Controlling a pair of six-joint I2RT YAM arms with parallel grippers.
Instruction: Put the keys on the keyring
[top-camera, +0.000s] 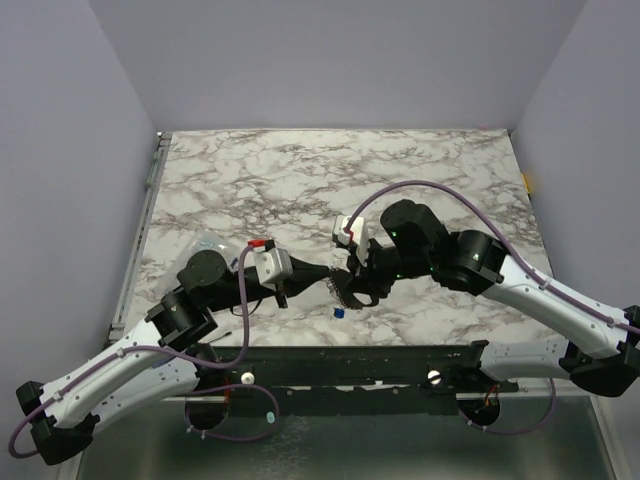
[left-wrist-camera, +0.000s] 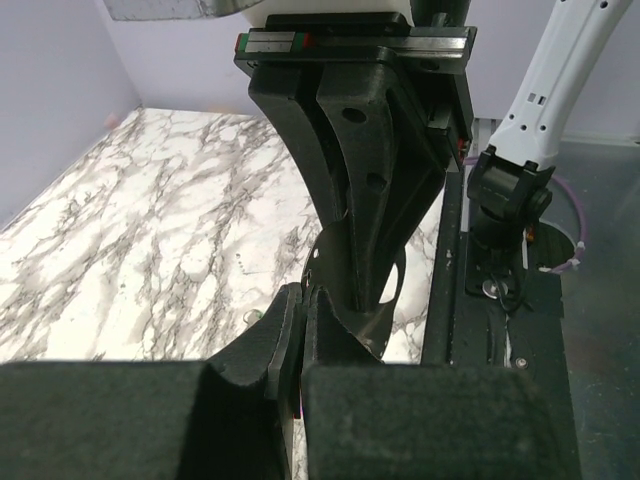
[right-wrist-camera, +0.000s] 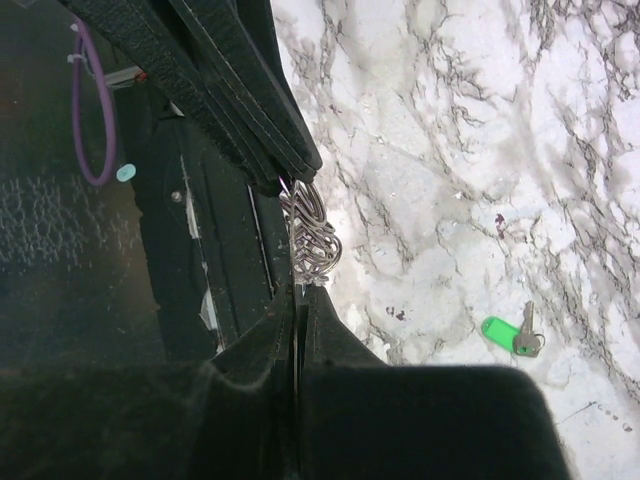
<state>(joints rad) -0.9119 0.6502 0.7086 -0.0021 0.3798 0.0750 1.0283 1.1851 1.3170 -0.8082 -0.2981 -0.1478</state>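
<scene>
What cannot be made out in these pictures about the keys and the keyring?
- Keyring: top view, too small to trace; left wrist view, mostly covered by the right fingers.
- Blue key: top view, only a dot; shape unclear.
- Green key: absent from the top view; the right arm may hide it.

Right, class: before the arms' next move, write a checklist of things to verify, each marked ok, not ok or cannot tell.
1. Silvery metal keyring held between left gripper and right gripper, both shut on it: ok.
2. Green plastic-headed key lying free on the marble table: ok.
3. Blue plastic-headed key lying free by the table's near edge: ok.
4. A key threaded on the keyring: not ok.
5. Keyring's coil pried open: cannot tell.
6. A gripper free to fetch a key: not ok.
</scene>
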